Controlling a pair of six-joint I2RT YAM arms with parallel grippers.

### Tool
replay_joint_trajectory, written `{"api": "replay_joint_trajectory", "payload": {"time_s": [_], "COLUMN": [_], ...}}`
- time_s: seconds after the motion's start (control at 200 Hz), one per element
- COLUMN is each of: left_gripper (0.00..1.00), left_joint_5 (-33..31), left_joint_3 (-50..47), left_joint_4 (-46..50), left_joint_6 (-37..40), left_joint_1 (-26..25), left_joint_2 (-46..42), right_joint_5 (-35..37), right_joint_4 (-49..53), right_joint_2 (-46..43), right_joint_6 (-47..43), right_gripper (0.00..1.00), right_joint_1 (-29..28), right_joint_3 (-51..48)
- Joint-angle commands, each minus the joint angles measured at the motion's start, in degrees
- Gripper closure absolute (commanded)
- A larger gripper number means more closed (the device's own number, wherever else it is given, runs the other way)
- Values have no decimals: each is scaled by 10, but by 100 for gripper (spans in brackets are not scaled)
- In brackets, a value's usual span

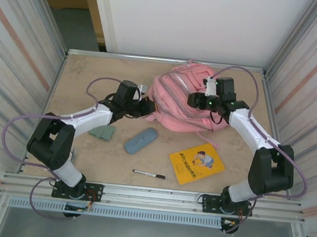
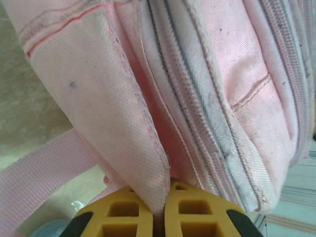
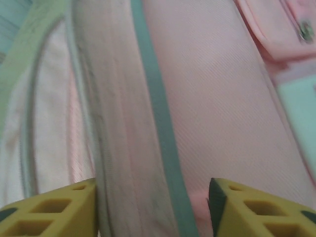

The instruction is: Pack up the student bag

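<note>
Step in hand: getting the student bag (image 1: 175,100) open, nothing packed yet.
Left tool (image 2: 160,219) is clamped narrow on a seam flap (image 2: 148,168) at the bag's side. Right tool (image 3: 153,200) stands wide, straddling a zip line (image 3: 158,113) on the bag's upper face and gripping nothing. The bag lies at back-centre of the desk (image 1: 88,79) and looks zipped. Yellow book (image 1: 196,162), blue case (image 1: 141,140), pen (image 1: 149,174) and green pad (image 1: 102,131) sit loose in front of it. Next move likely needs the right tool to find and pinch the zip pull, which can't be made out here, while the left anchors the fabric.
</note>
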State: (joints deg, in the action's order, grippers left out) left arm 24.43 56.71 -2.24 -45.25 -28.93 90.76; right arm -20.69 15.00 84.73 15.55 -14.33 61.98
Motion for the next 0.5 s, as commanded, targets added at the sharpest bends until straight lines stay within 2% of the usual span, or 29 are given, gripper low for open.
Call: {"api": "replay_joint_trajectory", "payload": {"time_s": [0.0, 0.115, 0.286, 0.371, 0.496], "left_gripper": [100, 100, 100, 100, 100], "left_joint_5": [9, 7, 6, 14, 26], "left_joint_3": [59, 97, 128, 138, 140], "left_joint_4": [56, 110, 142, 151, 144], "left_joint_6": [34, 53, 43, 47, 35], "left_joint_1": [5, 6, 19, 18, 17], "left_joint_2": [-41, -52, -67, -74, -91], "right_joint_5": [14, -12, -6, -55, -172], "right_joint_4": [70, 82, 71, 32, -61], "right_joint_2": [-80, -168, -274, -273, -218], "right_joint_6": [65, 73, 71, 64, 78], "right_gripper": [34, 24, 19, 21, 25], "right_joint_1": [50, 90, 110, 123, 115], "right_joint_3": [-80, -171, -274, -298, -314]}}
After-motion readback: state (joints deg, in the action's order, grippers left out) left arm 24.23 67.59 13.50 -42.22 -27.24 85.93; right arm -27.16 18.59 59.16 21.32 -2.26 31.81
